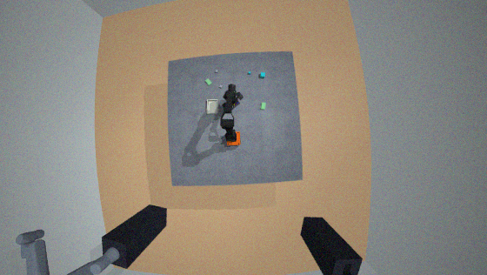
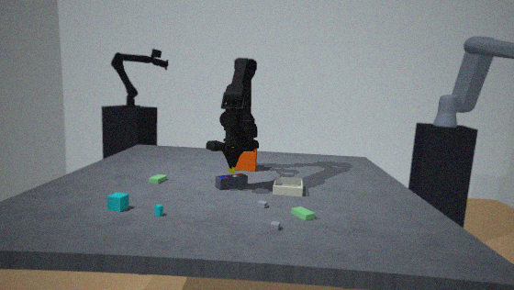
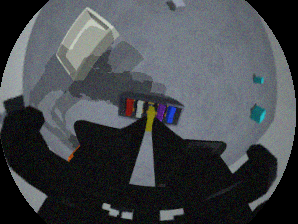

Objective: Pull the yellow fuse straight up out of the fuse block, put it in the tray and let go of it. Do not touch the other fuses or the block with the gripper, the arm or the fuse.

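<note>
Room: pale grey walls, tan floor, and a grey bench (image 2: 367,220) in the middle with black pedestals around it.
Bench: carries the arm on its orange base (image 2: 248,161), a dark fuse block (image 2: 230,182), a cream tray (image 2: 288,186) and scattered small blocks in green, teal and grey.
Arm: stands steeply over the block, with the hand (image 2: 232,169) pointing straight down.
Hand: nipped nearly together on the yellow fuse (image 3: 152,117), which shows as a thin yellow strip between the two dark fingers in the wrist view.
Yellow fuse: small, bright yellow and upright; in the exterior view it sits at the fingertips just above the top of the block, over the middle of the row.
Whether the fuse is out of its slot: cannot tell, its lower end is too small and blurred.
Other fuses: red (image 3: 131,107), white and blue or purple ones stand in a row in the block, on either side of the yellow one.
Tray: just beside the block on the bench, apart from it, open side up.
Hidden: in the top view the arm covers the block and the fuse altogether.
Cut off: the wrist view is a round picture, its lower half filled by the dark hand body.
</note>
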You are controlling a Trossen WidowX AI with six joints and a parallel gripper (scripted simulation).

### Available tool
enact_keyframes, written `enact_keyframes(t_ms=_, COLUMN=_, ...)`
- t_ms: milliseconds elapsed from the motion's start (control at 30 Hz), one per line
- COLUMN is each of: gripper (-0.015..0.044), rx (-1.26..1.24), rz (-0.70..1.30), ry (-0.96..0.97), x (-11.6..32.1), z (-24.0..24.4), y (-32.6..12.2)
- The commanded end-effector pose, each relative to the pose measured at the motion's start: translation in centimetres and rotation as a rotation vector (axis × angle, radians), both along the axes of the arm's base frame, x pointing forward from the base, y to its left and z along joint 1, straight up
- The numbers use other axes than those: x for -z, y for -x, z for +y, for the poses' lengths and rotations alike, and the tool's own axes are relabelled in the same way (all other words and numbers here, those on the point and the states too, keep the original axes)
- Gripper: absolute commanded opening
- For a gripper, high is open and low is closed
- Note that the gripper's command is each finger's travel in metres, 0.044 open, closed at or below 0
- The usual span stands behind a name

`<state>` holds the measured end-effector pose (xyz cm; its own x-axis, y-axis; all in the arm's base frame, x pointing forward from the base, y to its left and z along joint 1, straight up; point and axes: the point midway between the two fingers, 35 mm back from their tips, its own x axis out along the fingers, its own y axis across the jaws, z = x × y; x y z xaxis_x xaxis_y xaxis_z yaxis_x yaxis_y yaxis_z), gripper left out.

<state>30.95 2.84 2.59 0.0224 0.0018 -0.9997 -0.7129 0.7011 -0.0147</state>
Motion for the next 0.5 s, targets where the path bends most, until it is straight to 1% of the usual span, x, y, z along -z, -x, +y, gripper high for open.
enact_keyframes(t_ms=0, gripper=0.0000, rx=-0.002, rz=-0.002, ry=0.002, x=-0.2, z=0.0, y=0.0)
enact_keyframes(t_ms=467, gripper=0.0000, rx=-0.003, rz=-0.001, ry=0.002, x=-2.1, z=0.0, y=0.0)
